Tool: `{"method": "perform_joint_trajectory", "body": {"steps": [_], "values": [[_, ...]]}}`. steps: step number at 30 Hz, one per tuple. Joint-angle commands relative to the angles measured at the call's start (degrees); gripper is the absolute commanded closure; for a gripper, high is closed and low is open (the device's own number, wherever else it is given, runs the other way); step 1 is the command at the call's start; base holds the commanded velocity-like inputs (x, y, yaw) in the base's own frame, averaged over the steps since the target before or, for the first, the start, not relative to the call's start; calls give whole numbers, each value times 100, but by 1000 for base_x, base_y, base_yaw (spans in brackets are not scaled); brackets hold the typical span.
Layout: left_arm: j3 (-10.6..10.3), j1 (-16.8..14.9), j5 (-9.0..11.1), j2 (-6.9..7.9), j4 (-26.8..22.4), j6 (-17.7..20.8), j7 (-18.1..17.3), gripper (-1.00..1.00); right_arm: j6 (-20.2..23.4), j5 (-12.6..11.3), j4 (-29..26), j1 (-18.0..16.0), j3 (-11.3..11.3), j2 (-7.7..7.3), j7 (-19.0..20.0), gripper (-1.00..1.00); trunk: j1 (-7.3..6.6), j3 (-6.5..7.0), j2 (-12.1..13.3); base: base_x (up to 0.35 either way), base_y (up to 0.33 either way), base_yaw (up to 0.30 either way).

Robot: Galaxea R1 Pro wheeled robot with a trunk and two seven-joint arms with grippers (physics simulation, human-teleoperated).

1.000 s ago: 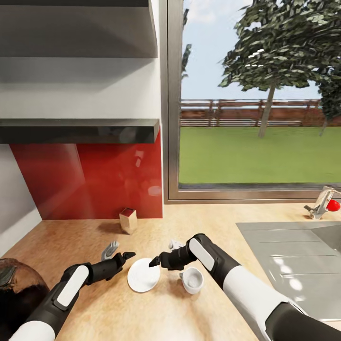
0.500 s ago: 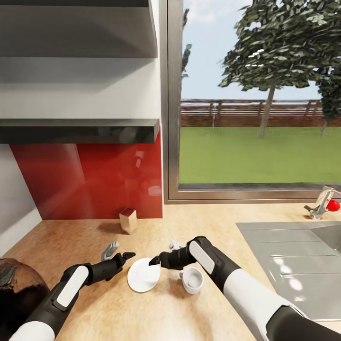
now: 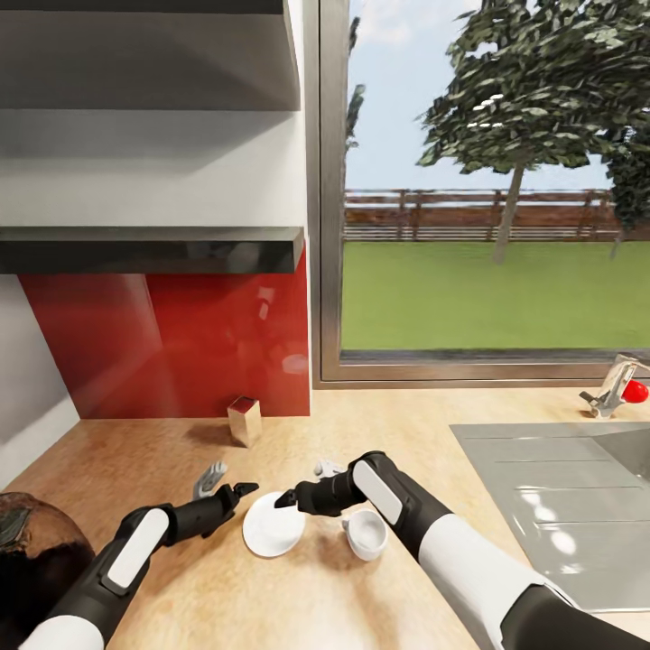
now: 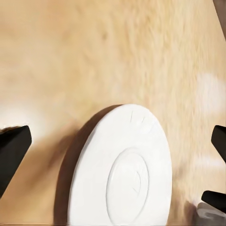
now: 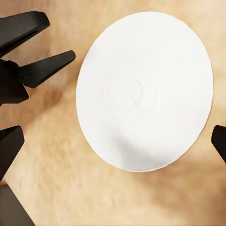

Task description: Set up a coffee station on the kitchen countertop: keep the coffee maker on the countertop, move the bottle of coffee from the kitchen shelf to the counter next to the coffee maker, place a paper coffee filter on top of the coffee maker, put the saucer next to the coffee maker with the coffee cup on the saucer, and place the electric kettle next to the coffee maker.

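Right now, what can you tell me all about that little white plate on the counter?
The saucer is a small, round, plain white plate with a shallow ring pressed into its middle for a cup. It looks smooth like china and is empty. It lies flat on the light wood-look countertop. The white coffee cup stands beside it, not on it. The left gripper and right gripper, both open, hover at its edges; neither visibly touches it.

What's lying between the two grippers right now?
The saucer lies flat on the countertop between the left gripper and the right gripper, seen in the head view.
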Motion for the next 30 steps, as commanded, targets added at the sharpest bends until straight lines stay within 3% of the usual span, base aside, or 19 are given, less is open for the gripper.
{"method": "perform_joint_trajectory", "body": {"steps": [1, 30], "values": [[-16, 19, -65, 7, 3, 20, 4, -100, 9, 57, 5, -5, 6, 10, 52, -100, 3, -4, -3, 0, 0, 0], [-7, 69, -8, -20, -26, 114, -3, -100, 9, 53, 25, 74, 7, 142, 52, -100, 3, -4, -3, 0, 0, 0]]}}
